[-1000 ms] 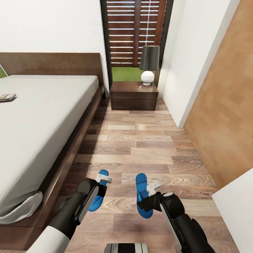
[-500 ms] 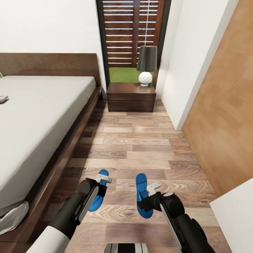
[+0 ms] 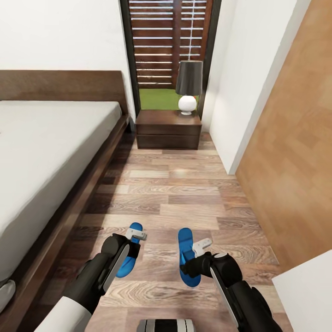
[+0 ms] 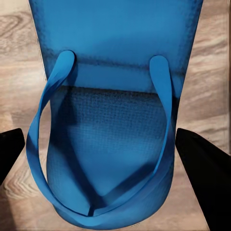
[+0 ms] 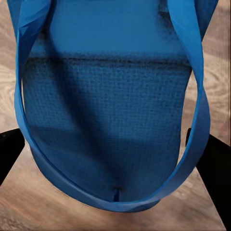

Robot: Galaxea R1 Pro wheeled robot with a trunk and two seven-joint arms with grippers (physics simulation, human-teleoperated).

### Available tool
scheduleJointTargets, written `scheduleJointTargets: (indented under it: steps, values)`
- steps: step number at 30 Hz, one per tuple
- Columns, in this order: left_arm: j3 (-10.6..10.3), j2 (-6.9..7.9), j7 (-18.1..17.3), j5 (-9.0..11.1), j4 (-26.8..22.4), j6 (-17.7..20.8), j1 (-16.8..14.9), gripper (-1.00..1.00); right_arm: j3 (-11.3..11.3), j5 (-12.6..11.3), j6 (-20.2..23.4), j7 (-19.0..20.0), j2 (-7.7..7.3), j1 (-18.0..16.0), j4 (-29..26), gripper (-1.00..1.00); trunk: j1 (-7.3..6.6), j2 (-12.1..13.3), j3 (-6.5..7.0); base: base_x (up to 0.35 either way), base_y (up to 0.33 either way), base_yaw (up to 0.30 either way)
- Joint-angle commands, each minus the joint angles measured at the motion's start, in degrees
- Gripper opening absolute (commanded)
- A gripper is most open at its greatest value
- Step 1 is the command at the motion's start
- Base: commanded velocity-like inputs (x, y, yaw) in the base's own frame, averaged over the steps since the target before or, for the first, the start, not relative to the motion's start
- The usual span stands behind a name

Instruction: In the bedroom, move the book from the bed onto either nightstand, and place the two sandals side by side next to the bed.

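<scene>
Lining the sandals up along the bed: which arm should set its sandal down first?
Left, probably. The left gripper with its sandal hangs on the side nearer the bed; the right gripper and its sandal are farther out.

Home bedroom: low bed [image 3: 50, 152] with dark wooden headboard [image 3: 60, 85], nightstand [image 3: 168, 129] bearing a lamp [image 3: 188, 87], wood-plank floor [image 3: 184, 193], white walls [image 3: 69, 37], slatted wooden door [image 3: 168, 44]; flip-flops [image 3: 186, 258] in the grippers.
</scene>
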Motion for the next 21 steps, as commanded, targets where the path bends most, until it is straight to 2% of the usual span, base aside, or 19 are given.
scheduleJointTargets:
  steps: [1,10,21]
  values:
    - [-0.06,0.01,0.59,0.55,-0.05,0.21,-0.03,-1.00,0.01,0.55,0.20,0.47,0.01,-0.03,-0.05,-1.00,0.01,-0.02,-0.04,0.162,-0.146,0.000]
    - [-0.06,0.01,0.60,0.55,-0.05,0.21,-0.03,-1.00,0.01,0.55,0.20,0.47,0.01,-0.02,-0.05,-1.00,0.01,-0.02,-0.04,0.162,-0.122,0.000]
    - [-0.06,0.01,0.59,0.55,-0.05,0.21,-0.03,-1.00,0.01,0.55,0.20,0.47,0.01,-0.02,-0.05,-1.00,0.01,-0.02,-0.04,0.158,-0.022,0.000]
